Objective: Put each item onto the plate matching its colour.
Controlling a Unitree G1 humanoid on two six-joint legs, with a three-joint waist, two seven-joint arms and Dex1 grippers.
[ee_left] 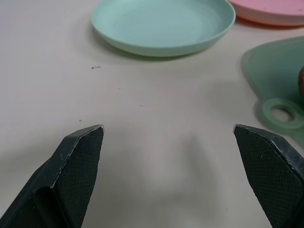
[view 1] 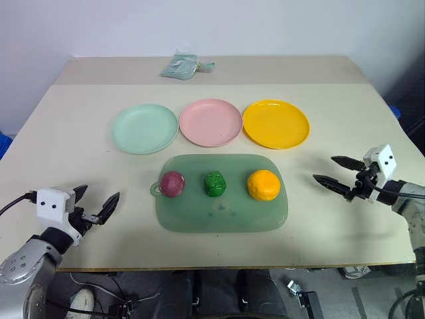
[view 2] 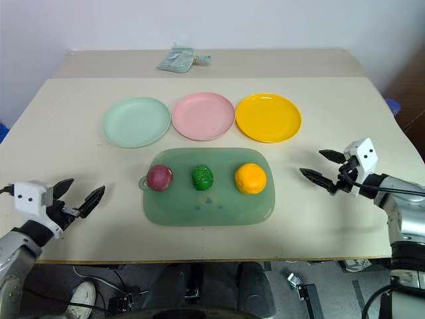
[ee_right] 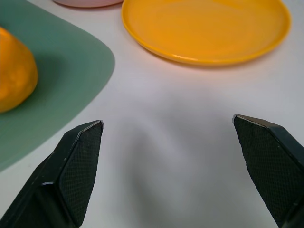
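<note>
Two hands hover over the beige bench (view 1: 80,119), both with fingers spread wide and holding nothing: the left hand (view 1: 97,205) at the lower left of the head view, the right hand (view 1: 339,170) at mid right. Between them, in the centre, lies a translucent green tray (view 1: 219,216) carrying a row of three balls: the purple-red ball (view 1: 172,183) nearest the left hand, the dark green ball (view 1: 214,183) in the middle, the orange ball (view 1: 263,185) nearest the right hand. Above the tray sit the mint green plate (view 1: 145,128), pink plate (view 1: 211,122) and yellow-orange plate (view 1: 275,123). A pale packet (view 1: 182,67) lies at top centre.

Bare table (view 1: 73,159) at left and right of frame; tray (view 1: 219,216) centre, plates (view 1: 210,122) just above.
</note>
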